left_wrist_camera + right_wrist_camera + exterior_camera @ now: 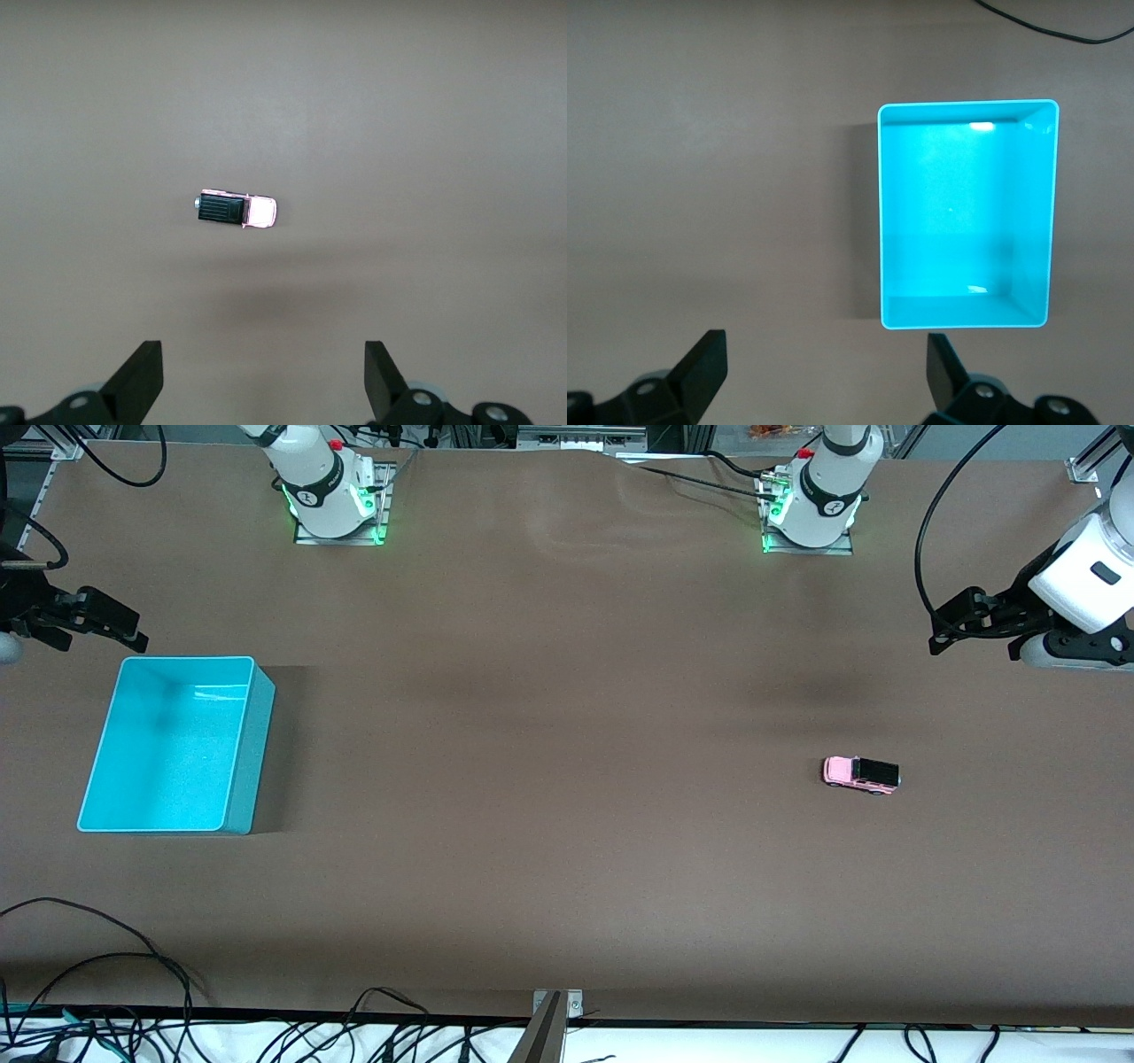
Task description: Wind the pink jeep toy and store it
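Pink jeep toy (860, 773) with a black roof, plain cyan bin (244, 753), all on a flat brown table (567, 868).

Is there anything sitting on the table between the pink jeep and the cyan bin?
Nothing visible. The pink jeep toy sits toward the left arm's end, the cyan bin toward the right arm's end, with only bare table between them.
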